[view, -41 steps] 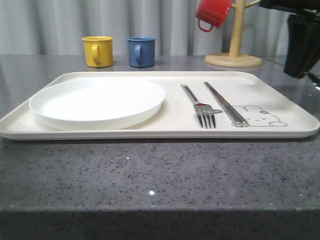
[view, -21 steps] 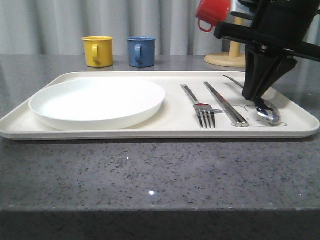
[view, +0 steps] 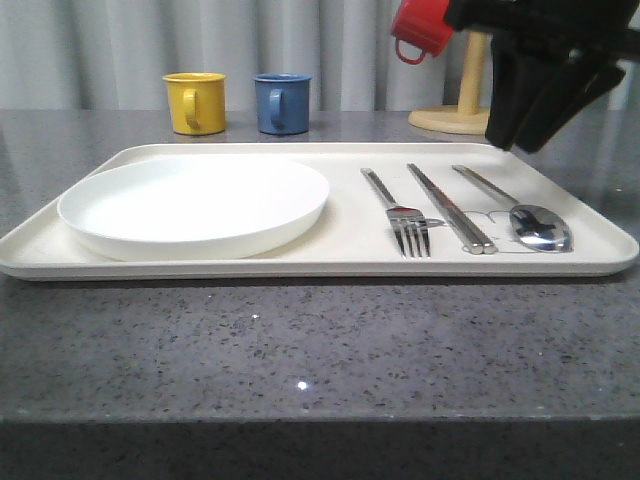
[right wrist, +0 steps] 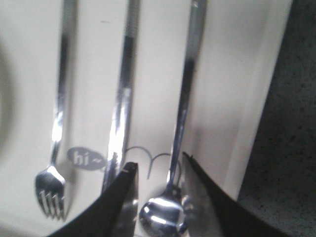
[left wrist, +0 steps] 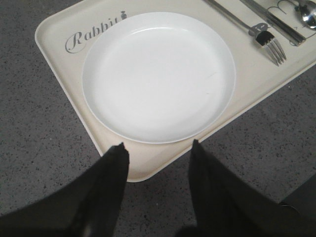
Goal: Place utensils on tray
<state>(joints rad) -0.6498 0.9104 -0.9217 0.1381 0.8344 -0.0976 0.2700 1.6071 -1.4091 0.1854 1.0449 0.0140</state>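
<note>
1. Tray (view: 330,262): I log it flat on the grey tabletop (view: 300,350), unmoved since half a second ago.
2. Plate (view: 195,205): on the tray's left half, toward 9 o'clock from the cutlery; position unchanged.
3. Fork (view: 400,215): lying on the tray just right of the plate, tines toward me, as before.
4. Chopsticks (view: 452,208): a closed pair at the fork's 3 o'clock side, parallel to it, unchanged.
5. Spoon (view: 520,208): now lying free on the tray at 3 o'clock of the chopsticks, bowl toward me over the rabbit drawing. Half a second ago the right tool was down on it; one second ago it was not on the tray at all.
6. Right tool (right wrist: 157,170): has lifted clear to about 1 o'clock above the spoon; fingers apart, nothing between them, the spoon's neck visible below in the gap.
7. Left tool (left wrist: 158,150): I read its fingers as spread, empty, poised above the tray's near edge by the plate.
8. Background: yellow mug (view: 196,102) and blue mug (view: 282,102) at 12 o'clock beyond the tray; red mug (view: 427,26) hanging on the wooden stand (view: 468,100).
</note>
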